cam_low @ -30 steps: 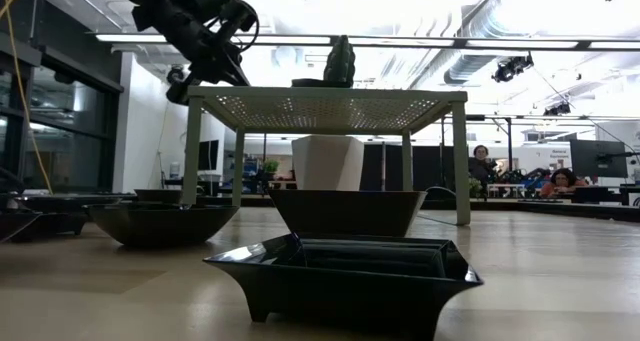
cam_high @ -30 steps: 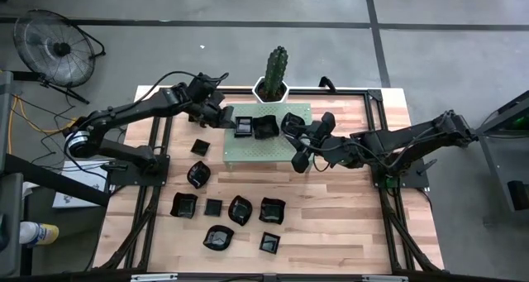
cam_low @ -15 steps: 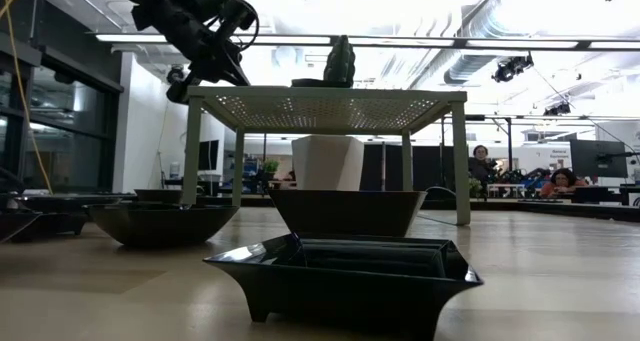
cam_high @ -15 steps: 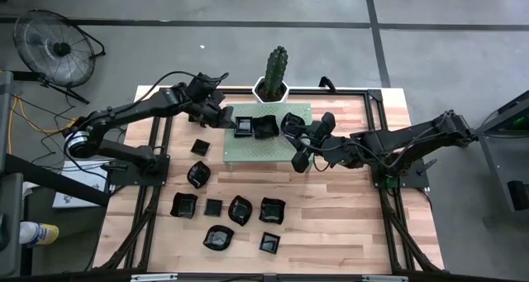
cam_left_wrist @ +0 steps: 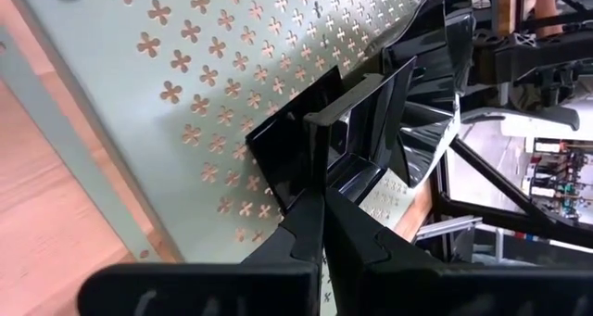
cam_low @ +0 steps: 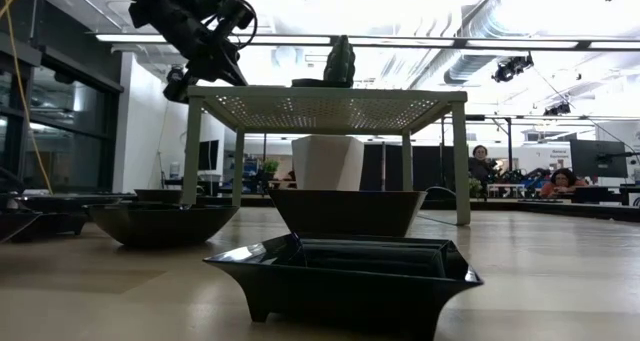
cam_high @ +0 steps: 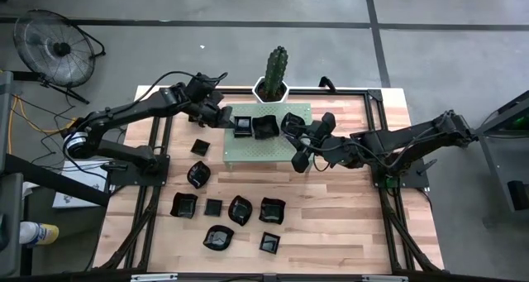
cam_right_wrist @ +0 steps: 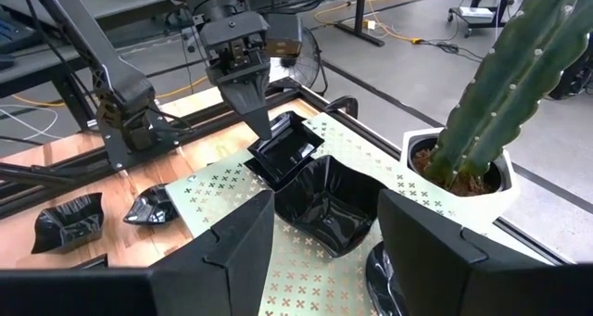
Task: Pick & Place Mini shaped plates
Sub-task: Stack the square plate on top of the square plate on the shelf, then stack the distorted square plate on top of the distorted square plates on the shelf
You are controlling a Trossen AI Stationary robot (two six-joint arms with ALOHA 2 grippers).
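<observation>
Nothing has shifted over the last second: the left gripper (cam_high: 228,121) stays clamped on the rim of a square plate (cam_left_wrist: 347,135) resting on the green stand (cam_high: 273,150), so release looks due. The right gripper (cam_high: 291,130), fingers apart, hovers beside a wavy plate (cam_right_wrist: 326,203). The stand's near half is bare; the cactus (cam_high: 275,67) crowds its far edge

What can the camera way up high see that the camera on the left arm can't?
Only the high view shows the cactus, the fan, and eight plates on the wooden table. Only the left wrist view shows up close that the left gripper is shut on the rim of the square plate. Both show the green stand and the wavy plate beside the square one.
</observation>
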